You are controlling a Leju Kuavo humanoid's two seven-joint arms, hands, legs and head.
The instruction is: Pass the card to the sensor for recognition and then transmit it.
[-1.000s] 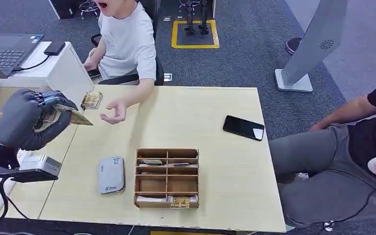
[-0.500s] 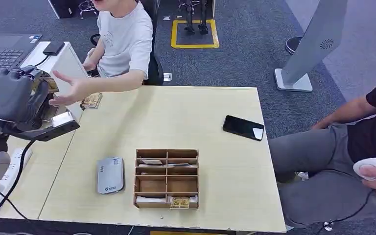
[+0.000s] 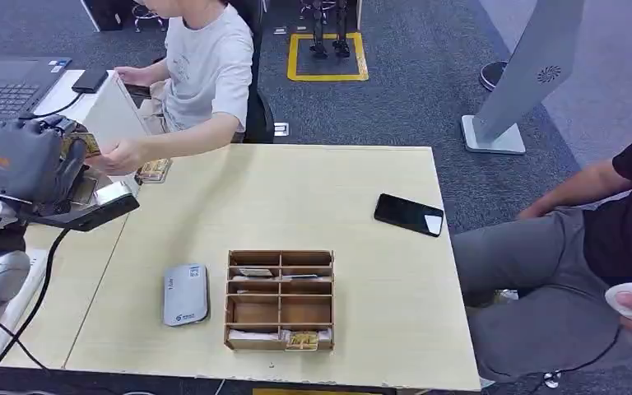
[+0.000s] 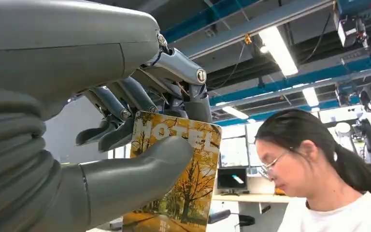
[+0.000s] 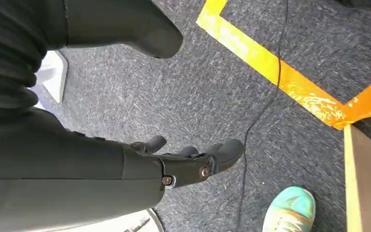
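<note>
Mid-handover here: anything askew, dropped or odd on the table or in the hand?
Nothing stands out. The left hand pinches the motel card between thumb and fingers; a person's hand is reaching it. The grey sensor, wooden organizer and black phone lie flat on the table.

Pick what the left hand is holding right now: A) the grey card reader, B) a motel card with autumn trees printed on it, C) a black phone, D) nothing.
B: the left hand pinches the card between thumb and fingers, with "MOTEL" and orange trees printed on it.
</note>
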